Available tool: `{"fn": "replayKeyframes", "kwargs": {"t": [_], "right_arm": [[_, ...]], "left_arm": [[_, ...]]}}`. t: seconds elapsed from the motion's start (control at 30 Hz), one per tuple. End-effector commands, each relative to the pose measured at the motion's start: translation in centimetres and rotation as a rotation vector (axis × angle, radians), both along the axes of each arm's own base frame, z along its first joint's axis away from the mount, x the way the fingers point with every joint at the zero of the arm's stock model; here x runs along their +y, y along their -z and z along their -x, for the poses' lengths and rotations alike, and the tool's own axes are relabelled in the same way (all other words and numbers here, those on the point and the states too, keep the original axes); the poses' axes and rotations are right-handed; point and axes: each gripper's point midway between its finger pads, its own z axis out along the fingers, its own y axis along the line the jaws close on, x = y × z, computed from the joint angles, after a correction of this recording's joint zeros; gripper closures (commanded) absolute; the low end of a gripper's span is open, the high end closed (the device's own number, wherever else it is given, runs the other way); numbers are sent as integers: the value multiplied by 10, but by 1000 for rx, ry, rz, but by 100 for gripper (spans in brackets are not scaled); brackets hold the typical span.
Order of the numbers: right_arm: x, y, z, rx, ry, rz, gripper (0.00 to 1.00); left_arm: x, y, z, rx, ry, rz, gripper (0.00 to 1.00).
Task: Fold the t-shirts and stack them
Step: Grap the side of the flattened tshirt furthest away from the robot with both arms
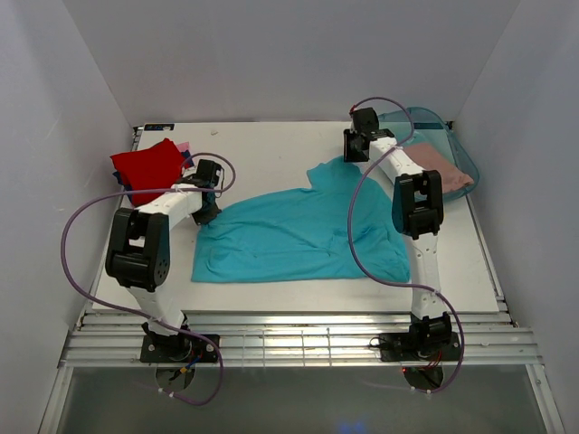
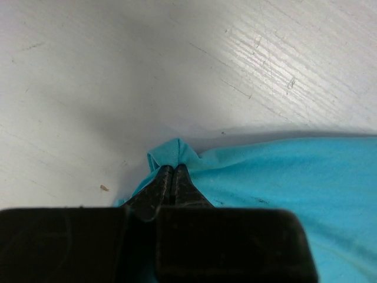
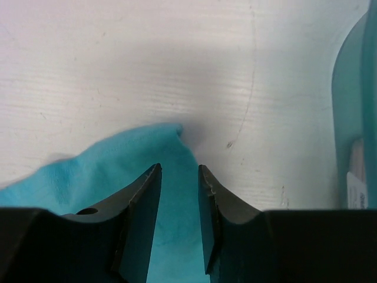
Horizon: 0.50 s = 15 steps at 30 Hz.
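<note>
L gripper [image 2: 172, 169] pinched tight on teal t-shirt [image 1: 298, 233] corner, cloth bunched at tips. R gripper [image 3: 178, 172] fingers apart above shirt's far tip.

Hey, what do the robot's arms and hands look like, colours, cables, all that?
The left arm and right arm are alike: white tubular links, chunky black joint housings, black bases. A pale purple cable loops off each. The left hand and right hand have matte black fingers tapering to wedge tips.
</note>
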Motion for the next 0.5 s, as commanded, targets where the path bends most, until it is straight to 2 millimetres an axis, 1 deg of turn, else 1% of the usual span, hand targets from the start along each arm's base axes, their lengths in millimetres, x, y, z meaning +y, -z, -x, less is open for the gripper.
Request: {"fn": "replayKeyframes", "kwargs": {"t": [0.0, 0.03, 0.1, 0.2, 0.23, 0.3, 0.33, 0.43, 0.47], "right_arm": [[-1, -33, -36, -161, 17, -20, 62], [-3, -39, -41, -192, 22, -24, 58], [-4, -40, -46, -206, 25, -31, 57], [-3, -31, -50, -195, 18, -65, 56], [-1, -22, -49, -180, 12, -71, 56], [4, -15, -48, -162, -9, -99, 56], [7, -7, -47, -147, -18, -107, 56], [22, 3, -42, -116, -70, -170, 56], [23, 5, -41, -109, -69, -178, 56]], "left_arm": [[2, -25, 3, -63, -14, 20, 100], [2, -28, 4, -68, -11, 19, 100], [4, -28, 7, -62, -5, 12, 100], [5, -27, 11, -57, -9, 10, 100], [5, -27, 12, -54, -13, 13, 100], [4, -28, 13, -58, -13, 18, 100], [4, -27, 14, -54, -13, 17, 100], [5, -25, 17, -46, -16, 13, 100], [6, -25, 18, -44, -18, 11, 100]]}}
